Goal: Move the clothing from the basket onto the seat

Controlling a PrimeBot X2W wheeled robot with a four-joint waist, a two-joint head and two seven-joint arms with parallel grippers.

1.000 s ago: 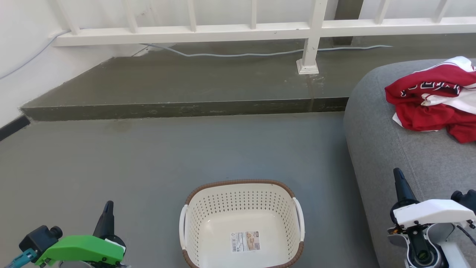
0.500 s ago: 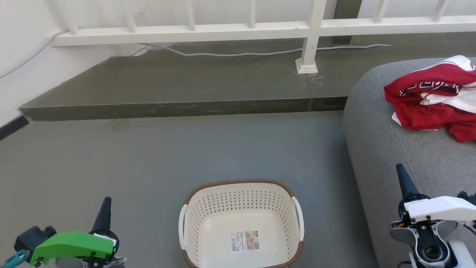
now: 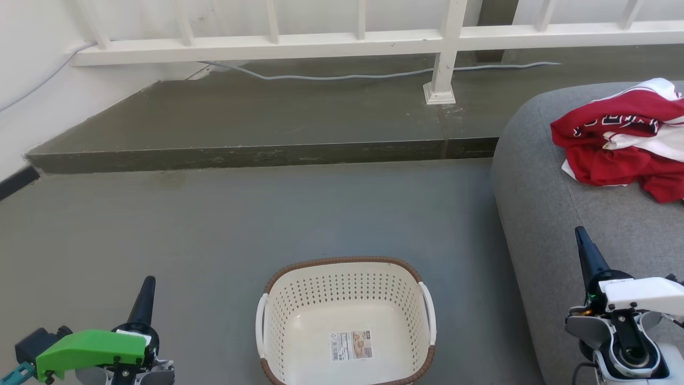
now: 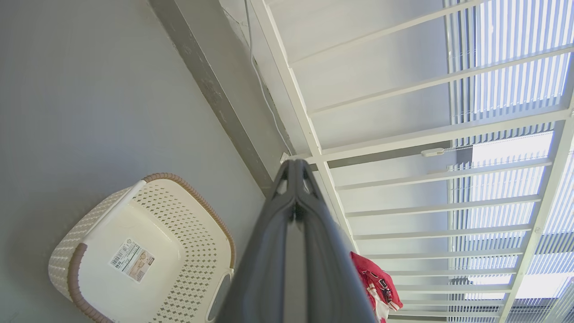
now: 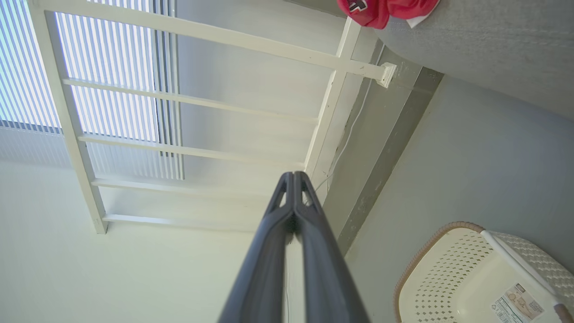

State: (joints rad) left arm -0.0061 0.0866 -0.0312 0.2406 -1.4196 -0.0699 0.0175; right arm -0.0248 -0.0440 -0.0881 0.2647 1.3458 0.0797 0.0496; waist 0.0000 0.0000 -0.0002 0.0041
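Clothing (image 3: 614, 167) partly off-frame, lettering seemingly illegible

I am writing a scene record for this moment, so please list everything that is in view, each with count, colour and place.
basket: one, cream-white with brown rim, on the floor before the robot, no clothing in it
sticker label: one, white and tan, on the basket's bottom
clothing: one heap, pieces not countable, red with white, on the seat
seat: one, grey, at the right
railing: one, white, along the back
cable: one, pale grey, on the step below the railing
step: one, dark grey, behind the floor
left gripper: one, dark fingers, shut, lower left
right gripper: one, dark fingers, shut, lower right
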